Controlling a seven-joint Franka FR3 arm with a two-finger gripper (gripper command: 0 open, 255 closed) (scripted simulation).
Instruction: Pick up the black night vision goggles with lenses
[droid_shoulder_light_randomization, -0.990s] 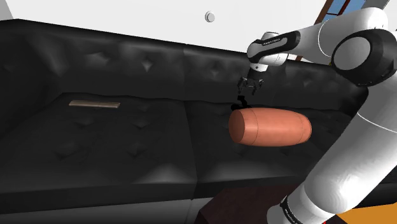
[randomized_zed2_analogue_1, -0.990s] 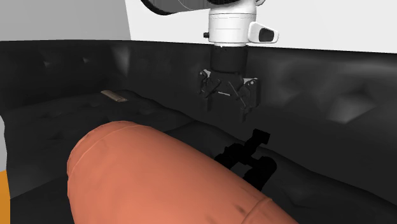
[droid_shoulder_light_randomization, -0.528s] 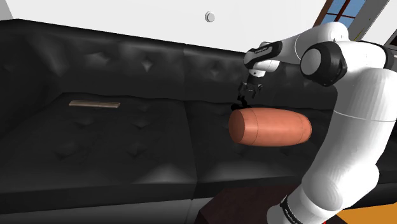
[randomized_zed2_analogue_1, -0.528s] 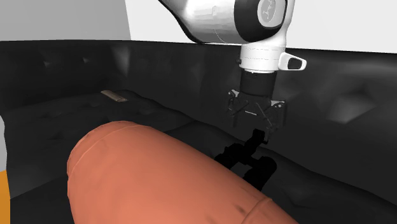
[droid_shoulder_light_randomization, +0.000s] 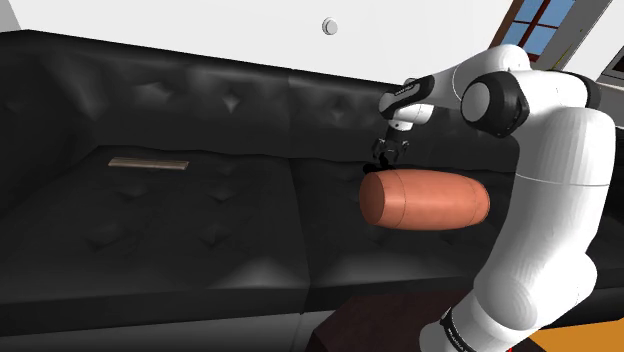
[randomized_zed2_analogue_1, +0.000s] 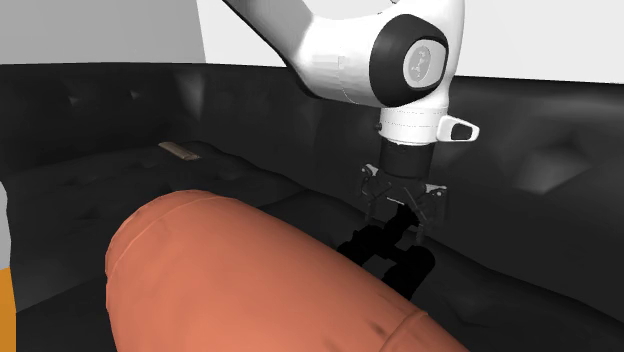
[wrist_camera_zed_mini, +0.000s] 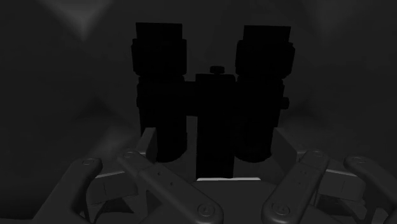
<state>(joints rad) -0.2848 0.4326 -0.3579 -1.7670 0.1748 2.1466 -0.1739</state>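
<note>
While the black night vision goggles are lying on the seat of a black tufted sofa, close to its backrest, the robot's gripper is hanging directly over them. Its two fingers are spread apart and are clasping nothing.

In the wrist view the goggles are showing as two thick barrels joined by a narrower middle bar. The gripper is standing with a finger near the outer side of each barrel. Whether either finger is touching cannot be told.

An orange-brown bolster cushion is resting just beside the goggles, on the side nearer the sofa's front edge. In the shoulder view the gripper is hovering right behind the bolster's upper edge. Well apart, a small flat tan object is lying on the far seat cushion.

Several things are looking risky. The barrels are rounded and the goggles appear to be sitting at a tilt, so fingers closing off centre would probably be rolling or twisting them out of the grasp. The seat is likely soft, so a low approach could be pressing the goggles into the upholstery. Black on black is making edges hard to judge. The bolster is close enough that the hand may be nudging it.
</note>
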